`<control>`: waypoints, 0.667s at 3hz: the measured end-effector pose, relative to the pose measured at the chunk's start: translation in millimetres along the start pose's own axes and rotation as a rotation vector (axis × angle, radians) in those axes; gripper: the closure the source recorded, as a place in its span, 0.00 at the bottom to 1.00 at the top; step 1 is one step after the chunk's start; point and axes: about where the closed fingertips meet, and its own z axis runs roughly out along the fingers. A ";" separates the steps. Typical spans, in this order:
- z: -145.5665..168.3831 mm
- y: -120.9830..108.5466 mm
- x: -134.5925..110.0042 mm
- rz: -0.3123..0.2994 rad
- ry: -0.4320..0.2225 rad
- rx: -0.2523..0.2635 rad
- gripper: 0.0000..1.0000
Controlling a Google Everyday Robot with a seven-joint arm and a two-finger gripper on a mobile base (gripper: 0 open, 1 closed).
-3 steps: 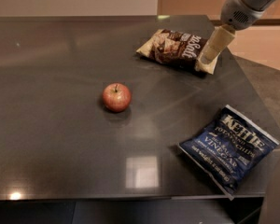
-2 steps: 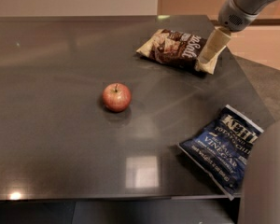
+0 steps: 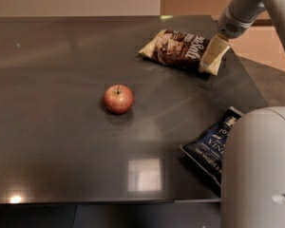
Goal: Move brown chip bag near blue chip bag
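The brown chip bag [image 3: 178, 48] lies flat at the back right of the dark table, dark brown with cream ends. My gripper [image 3: 213, 55] comes down from the upper right and sits at the bag's right end, at or just above it. The blue chip bag [image 3: 213, 146] lies near the table's front right edge. A grey part of my arm covers its right half.
A red apple [image 3: 118, 99] stands near the middle of the dark table [image 3: 61, 80]. A large grey arm part [image 3: 259, 170] fills the lower right corner. The table's front edge runs along the bottom and its right edge slants past both bags.
A grey arm part has come up in the lower right and now hides much of the blue chip bag. The gripper stays at the brown bag's right end. The bags and the apple have not moved.
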 end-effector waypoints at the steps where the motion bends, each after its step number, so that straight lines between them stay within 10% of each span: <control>1: 16.4 -7.3 2.4 0.008 0.014 -0.006 0.00; 2: 27.9 -9.0 3.1 0.008 0.027 -0.022 0.18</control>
